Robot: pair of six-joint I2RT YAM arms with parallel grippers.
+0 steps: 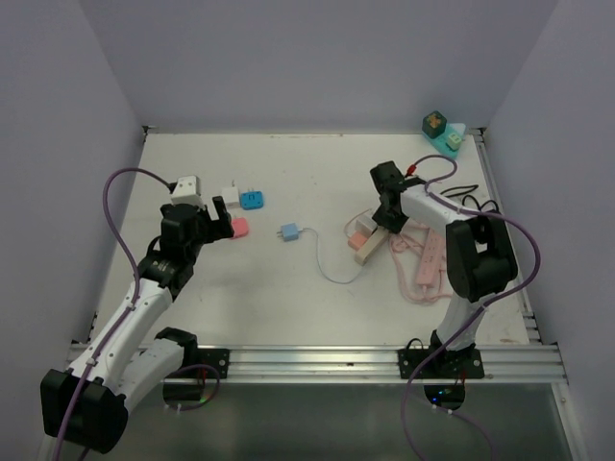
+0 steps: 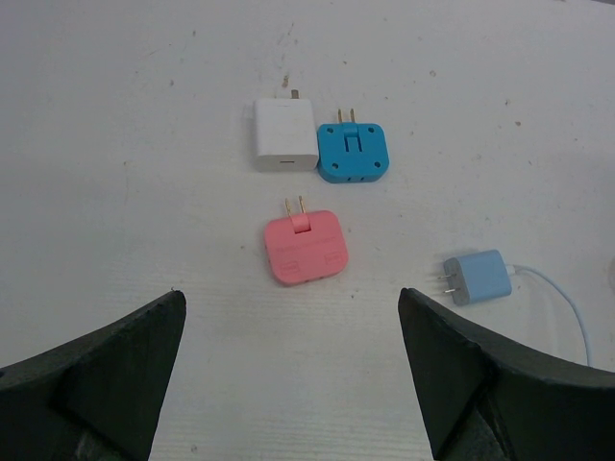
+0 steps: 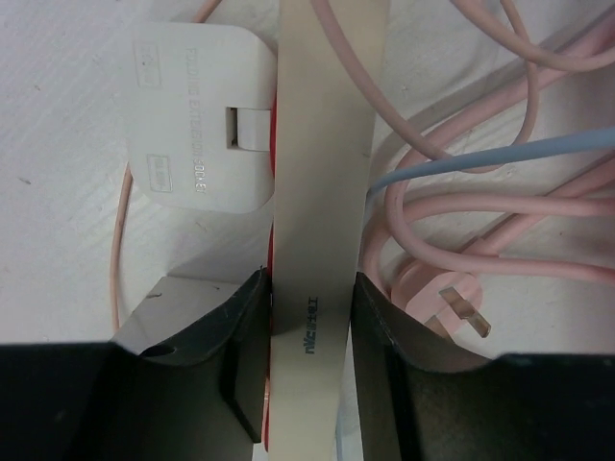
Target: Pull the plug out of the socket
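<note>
Now right claw down, clenched on beige socket bar; left claw agape.

Seen from above, the left arm leans from its base toward one o'clock. The left gripper faces three o'clock with its jaws spread wide, fingers well apart. The right arm rises, then folds toward ten o'clock. The right gripper points down, fingers clamped on a beige socket strip.
</note>
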